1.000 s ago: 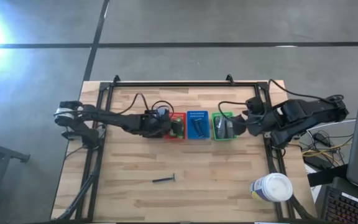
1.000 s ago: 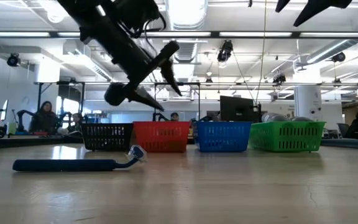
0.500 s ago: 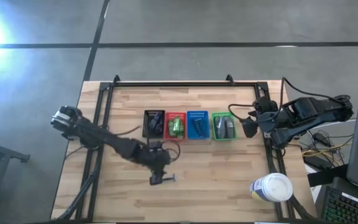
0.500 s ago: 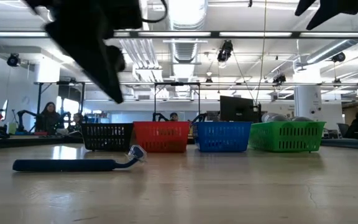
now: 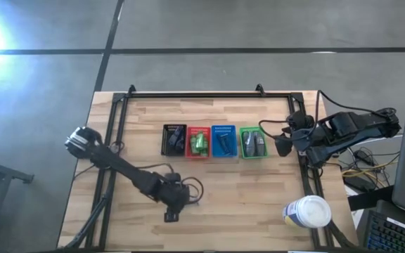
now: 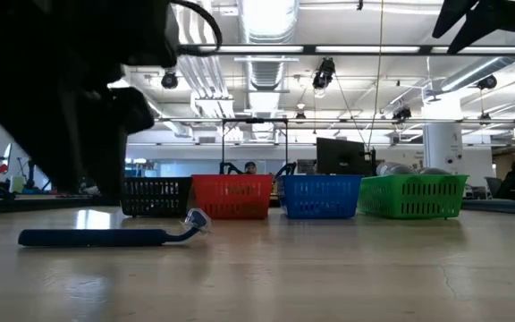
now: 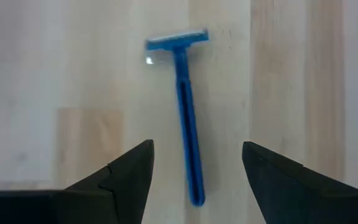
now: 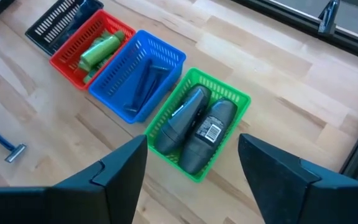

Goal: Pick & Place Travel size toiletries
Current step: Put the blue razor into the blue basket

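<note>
My left claw (image 7: 194,171) hangs low over the front of the bench (image 5: 259,190), fingers spread wide and gripping nothing. The blue razor (image 7: 185,112) lies flat on the wood between my fingertips and ahead of them, its head at the far end, touching neither finger. Beyond the claw, toward the back of the bench, four baskets stand in a row: black (image 5: 174,140), red (image 5: 199,142) with a green bottle (image 8: 98,50), blue (image 5: 223,140) with dark pieces inside, and green (image 5: 252,142) with two grey oval containers (image 8: 194,124) side by side. My right claw (image 8: 191,168) waits up high just beside the green basket, at the bench's right edge, likewise wide open and empty. A white canister (image 5: 306,211) stands at the front right corner.
</note>
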{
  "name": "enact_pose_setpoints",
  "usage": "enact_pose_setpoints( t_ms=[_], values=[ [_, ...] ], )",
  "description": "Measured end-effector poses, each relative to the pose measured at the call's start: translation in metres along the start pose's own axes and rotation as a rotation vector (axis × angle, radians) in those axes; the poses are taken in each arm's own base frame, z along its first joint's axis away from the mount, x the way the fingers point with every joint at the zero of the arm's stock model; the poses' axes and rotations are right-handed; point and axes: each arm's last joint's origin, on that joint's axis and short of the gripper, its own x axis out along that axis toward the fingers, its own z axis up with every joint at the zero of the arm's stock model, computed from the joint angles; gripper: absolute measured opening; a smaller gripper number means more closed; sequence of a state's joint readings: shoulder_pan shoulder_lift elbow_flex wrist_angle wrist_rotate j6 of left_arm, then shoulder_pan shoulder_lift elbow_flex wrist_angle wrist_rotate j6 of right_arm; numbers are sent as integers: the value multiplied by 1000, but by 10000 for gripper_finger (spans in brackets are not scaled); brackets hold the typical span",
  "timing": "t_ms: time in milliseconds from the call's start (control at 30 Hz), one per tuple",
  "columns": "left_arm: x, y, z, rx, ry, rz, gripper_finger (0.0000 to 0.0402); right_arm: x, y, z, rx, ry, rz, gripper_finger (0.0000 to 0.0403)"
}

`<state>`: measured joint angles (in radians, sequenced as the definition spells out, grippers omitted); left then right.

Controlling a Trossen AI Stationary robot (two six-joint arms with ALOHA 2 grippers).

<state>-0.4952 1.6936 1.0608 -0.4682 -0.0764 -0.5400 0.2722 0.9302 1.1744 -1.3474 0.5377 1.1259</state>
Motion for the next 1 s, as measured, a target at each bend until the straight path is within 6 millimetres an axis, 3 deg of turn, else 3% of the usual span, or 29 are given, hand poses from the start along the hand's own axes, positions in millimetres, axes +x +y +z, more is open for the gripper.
enact_pose_setpoints(
  t_ms=[267,533,667,1000],
  values=[
    [26,-3,4,-32,-1,106,250,0,0,0,1,7,2,268],
    [44,-9,-6,-6,84,76,242,1,-1,1,10,0,-11,289],
    [43,-14,-10,12,89,98,205,1,-2,1,9,2,-12,296],
    [40,-18,-14,-11,136,89,66,1,-2,1,8,2,-13,307]
  ],
)
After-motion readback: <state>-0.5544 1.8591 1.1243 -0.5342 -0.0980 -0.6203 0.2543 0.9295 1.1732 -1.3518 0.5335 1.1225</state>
